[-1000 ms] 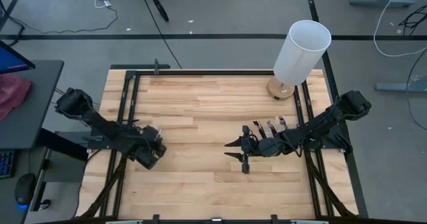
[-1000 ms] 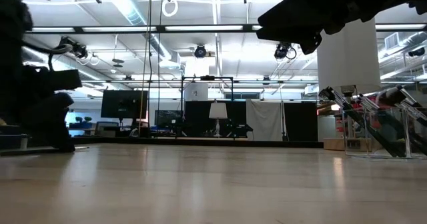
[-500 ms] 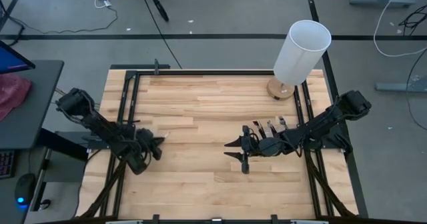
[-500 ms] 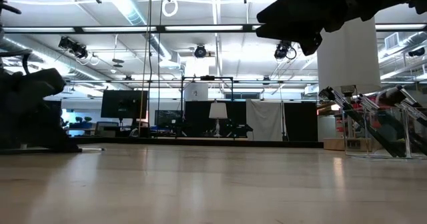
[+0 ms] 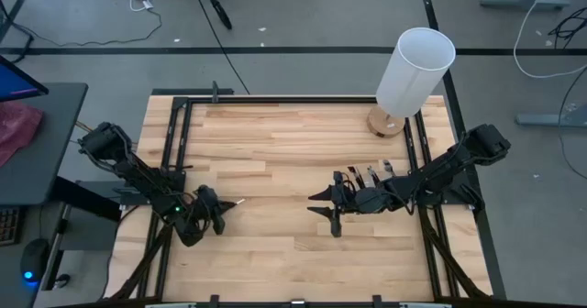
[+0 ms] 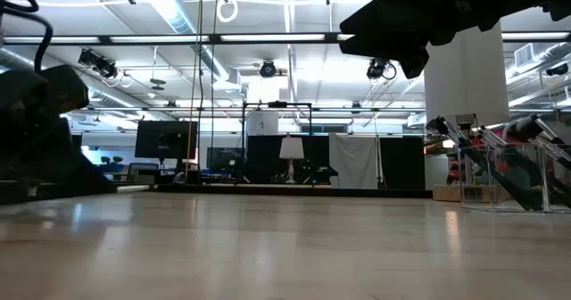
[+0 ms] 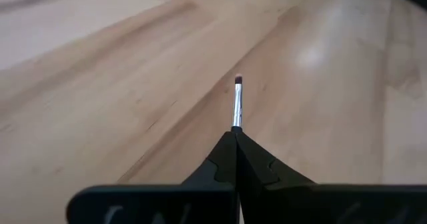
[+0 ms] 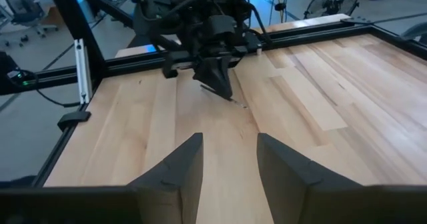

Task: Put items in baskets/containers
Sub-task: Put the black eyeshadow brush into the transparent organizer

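Left wrist view: left gripper clenched on brush near the bench's left edge, long axis straight out past the fingertips; high view: clear holder well apart by the right edge, right gripper parted, empty, nearer it.

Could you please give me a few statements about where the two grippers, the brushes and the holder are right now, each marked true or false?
1. The left gripper is shut on a brush. True.
2. The right gripper holds a brush. False: its fingers are apart with nothing between them.
3. The white cylinder stands at the table's far right corner. True.
4. The clear holder stands in the middle of the table. False: it sits near the right edge, with brushes leaning in it.
5. The left gripper hovers over the holder. False: it is at the table's left side.
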